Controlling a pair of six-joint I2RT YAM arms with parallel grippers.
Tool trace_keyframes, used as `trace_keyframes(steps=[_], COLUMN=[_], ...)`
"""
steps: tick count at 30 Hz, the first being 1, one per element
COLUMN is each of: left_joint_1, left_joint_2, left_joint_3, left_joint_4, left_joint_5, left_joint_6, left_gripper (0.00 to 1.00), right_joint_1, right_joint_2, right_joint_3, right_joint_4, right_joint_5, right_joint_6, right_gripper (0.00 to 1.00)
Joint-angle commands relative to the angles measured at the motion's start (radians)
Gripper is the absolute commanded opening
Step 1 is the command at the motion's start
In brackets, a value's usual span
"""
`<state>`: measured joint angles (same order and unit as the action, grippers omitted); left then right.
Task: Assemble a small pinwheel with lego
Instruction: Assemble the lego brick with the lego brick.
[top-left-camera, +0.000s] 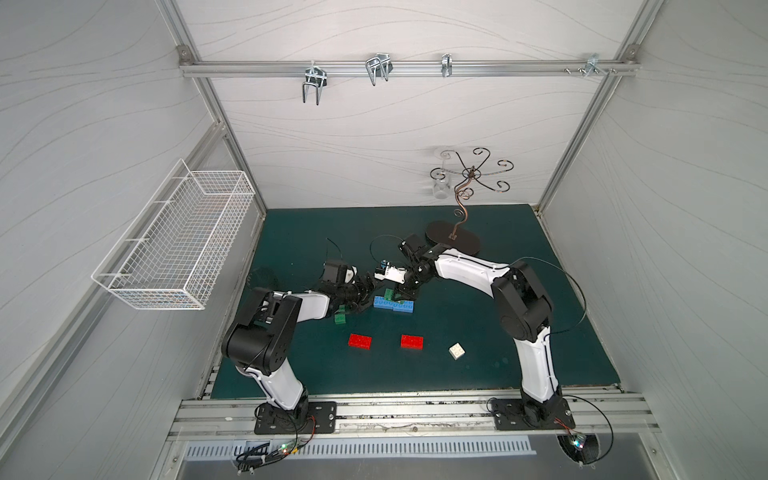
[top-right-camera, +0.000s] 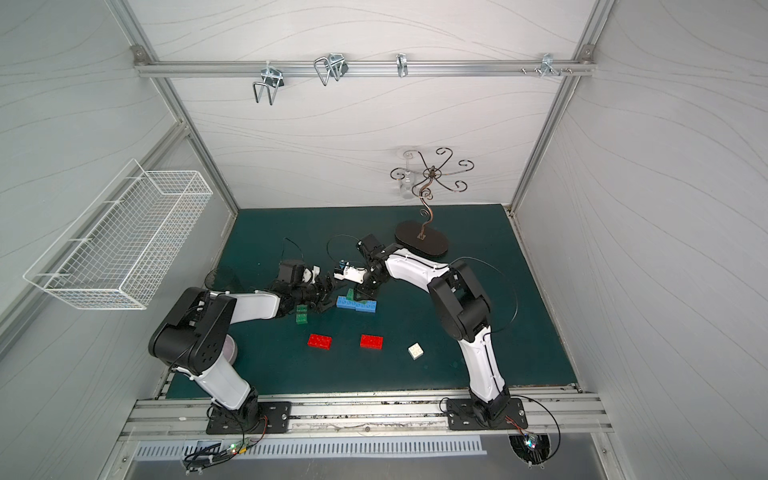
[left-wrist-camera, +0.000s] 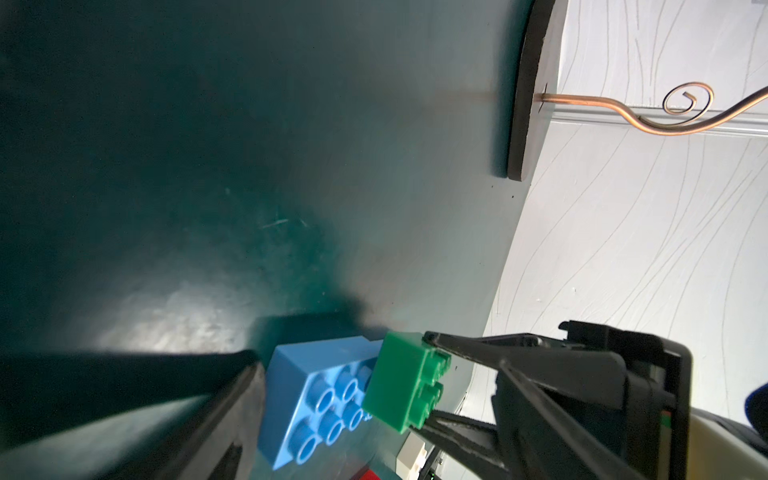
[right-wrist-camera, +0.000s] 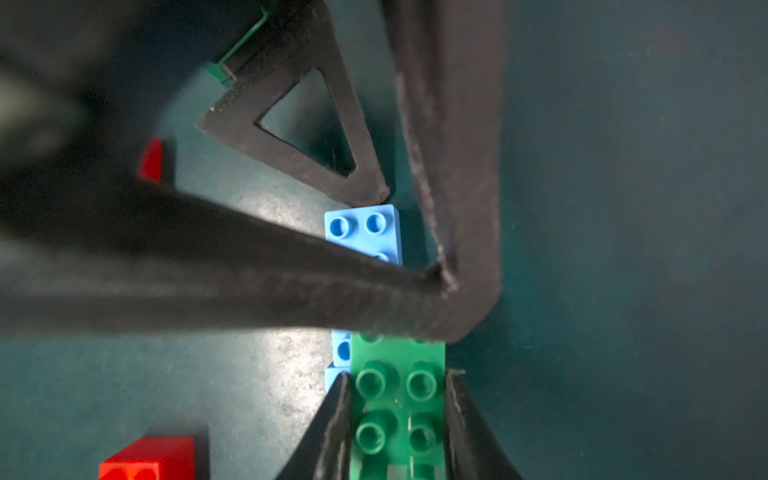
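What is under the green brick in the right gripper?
The blue bricks lie partly under the green brick, held by the right gripper. Whether it touches them is covered.

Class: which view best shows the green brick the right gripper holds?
Right wrist view: the green brick sits close, studs clear. Left wrist view shows its side; both top views, only a speck.

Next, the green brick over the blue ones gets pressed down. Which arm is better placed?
Right. The right gripper is shut on the green brick, directly over the blue bricks. The left gripper stands open at their end.
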<state>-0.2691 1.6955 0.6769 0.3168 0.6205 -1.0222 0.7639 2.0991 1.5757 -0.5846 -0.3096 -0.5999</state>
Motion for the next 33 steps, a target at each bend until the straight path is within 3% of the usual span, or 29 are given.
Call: trace_keyframes(steps=[1, 9, 29, 33], left_joint_1=[-0.012, -0.012, -0.025, 0.010], left_joint_2=[0.042, 0.028, 0.023, -0.017], left_joint_3=[-0.033, -0.019, -0.043, -0.079], left_joint_4=[-0.046, -0.108, -0.091, -0.053], left_joint_5=[-0.044, -0.055, -0.062, -0.080], left_joint_6=[-0.007, 0.039, 0.042, 0.009], left_gripper=[0.91, 0.91, 0.90, 0.89], right_joint_1=[0.038, 0.038, 0.020, 0.026], right_joint_2=[0.079, 0.097, 0.030, 0.064], right_joint_3=[-0.033, -0.030, -0.109, -0.076], right_joint_4=[-0.046, -0.088, -0.121, -0.138], right_joint_5=[0.089, 0.169, 0.138, 0.146], right_joint_6=[-0.004, 0.018, -0.007, -0.031], right_gripper=[0.24, 0.21, 0.21, 0.19])
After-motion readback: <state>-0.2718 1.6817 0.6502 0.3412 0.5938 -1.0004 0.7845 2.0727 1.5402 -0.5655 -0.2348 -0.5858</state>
